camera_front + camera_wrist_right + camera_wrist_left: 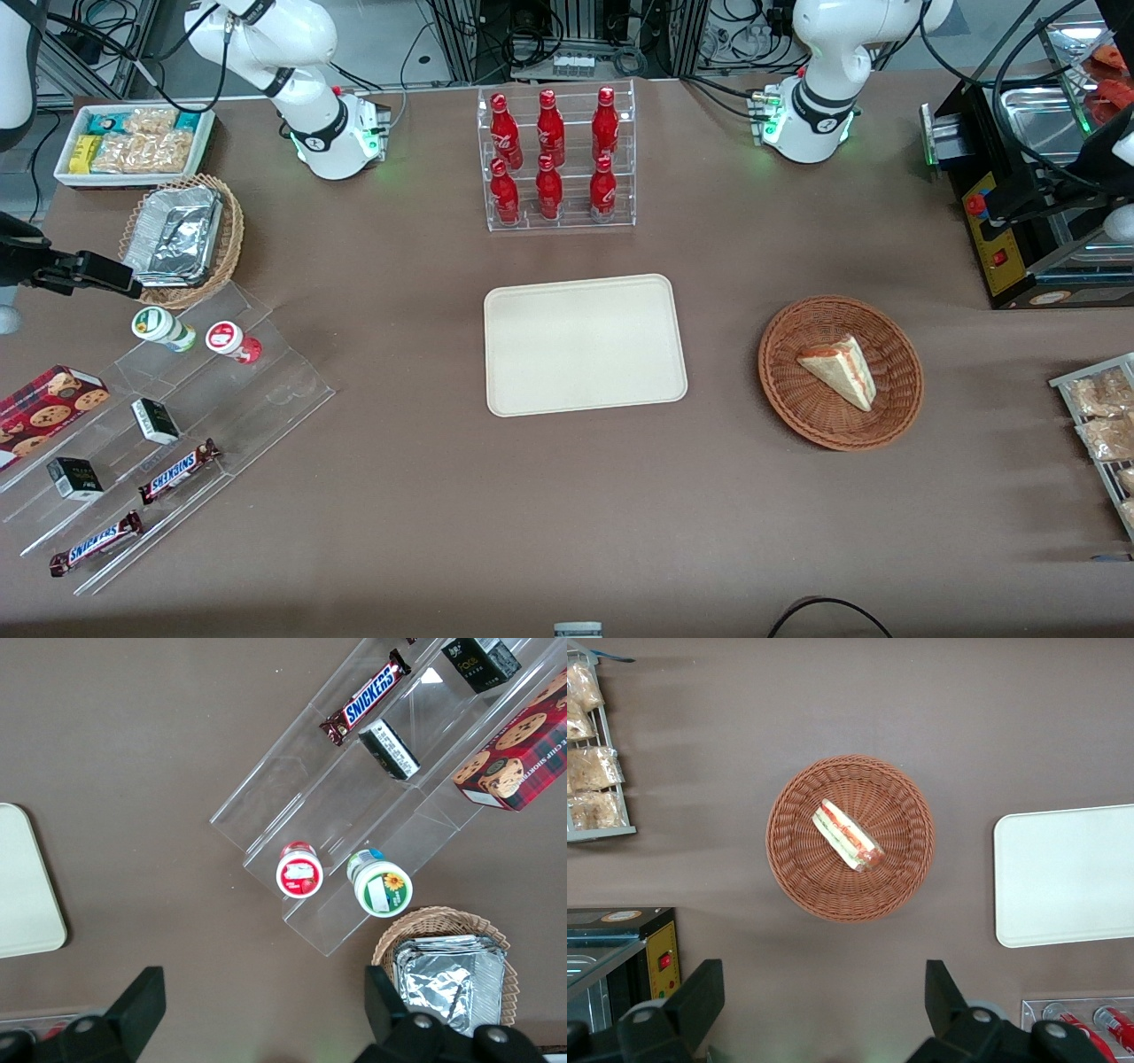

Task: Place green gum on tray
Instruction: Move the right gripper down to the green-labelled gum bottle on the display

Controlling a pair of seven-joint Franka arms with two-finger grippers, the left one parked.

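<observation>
Right now the small white canister of green gum (163, 328) with its green label and round white-green lid stands upright on the upper step of a clear acrylic stepped display stand (266, 381), toward the working arm's end of the brown desk (567, 523). Just beside it on the next step stands a similar red-lidded white canister (232, 341). On the stand's lower steps lie two Snickers bars (177, 470) and two small dark boxes (156, 421), and on the upper step a red tartan cookie box (49, 403).

Close to the gum, farther from the front camera, a round wicker basket (229, 248) holds a crumpled foil tray (173, 235). Farther still, a white rectangular bin (133, 142) is packed with snack packets.

At mid-desk the large flat cream-beige rectangular tray (585, 344) with rounded corners lies bare, well apart from the gum. A clear acrylic rack (558, 159) farther from the camera carries six red cola bottles. Toward the parked arm's end, a round brown wicker basket (895, 350) holds one wedge of sandwich (840, 370).

The right arm's black hand (266, 1014) hangs in the air above the stand, with the two canisters seen below it from the wrist camera. Its two fingers (146, 1001) are spread wide, touching and gripping nothing.
</observation>
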